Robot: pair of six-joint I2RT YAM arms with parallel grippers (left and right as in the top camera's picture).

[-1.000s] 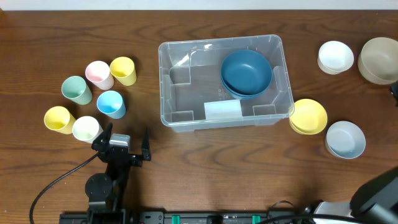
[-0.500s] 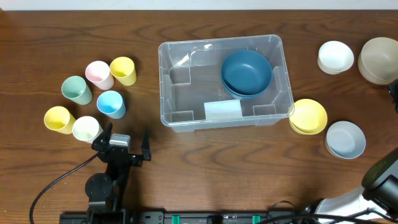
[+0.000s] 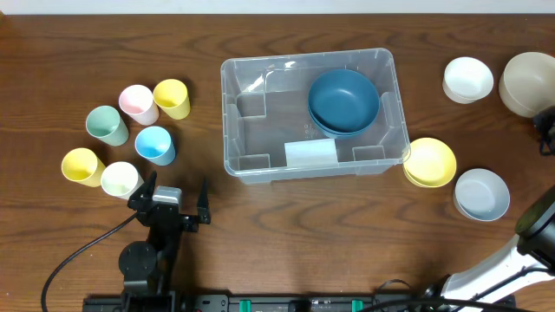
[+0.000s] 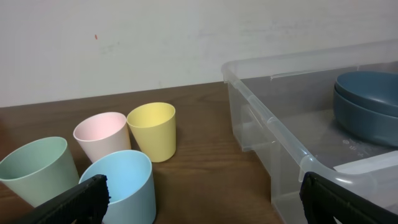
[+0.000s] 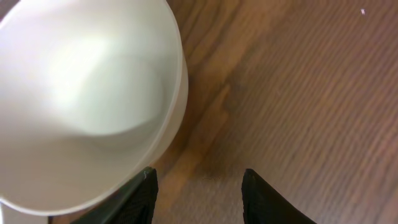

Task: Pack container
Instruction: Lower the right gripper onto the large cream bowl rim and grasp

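Note:
The clear container [image 3: 251,117] stands mid-table with two stacked dark blue bowls [image 3: 343,101] in its right half and a white label on the front wall. In the left wrist view its near corner [image 4: 261,115] and the blue bowls [image 4: 367,102] sit to the right. My left gripper [image 3: 173,201] rests open near the front edge, left of the container, with bare wood between its fingers [image 4: 81,200]. My right gripper [image 3: 546,132] shows only at the far right edge, beside a beige bowl [image 3: 527,84]. It stands open [image 5: 199,194] over bare wood, its left finger [image 5: 140,196] at that bowl's rim [image 5: 87,93].
Several cups cluster at the left: green [image 3: 107,125], pink [image 3: 137,104], yellow [image 3: 172,98], blue [image 3: 154,144], another yellow [image 3: 82,165] and a cream one [image 3: 120,179]. On the right lie a white bowl [image 3: 468,80], yellow bowls [image 3: 429,162] and a pale blue bowl [image 3: 482,194].
The right arm has reached further forward along the right edge and come down, and its gripper now shows a little more beside the beige bowl. The left arm and all objects have stayed put.

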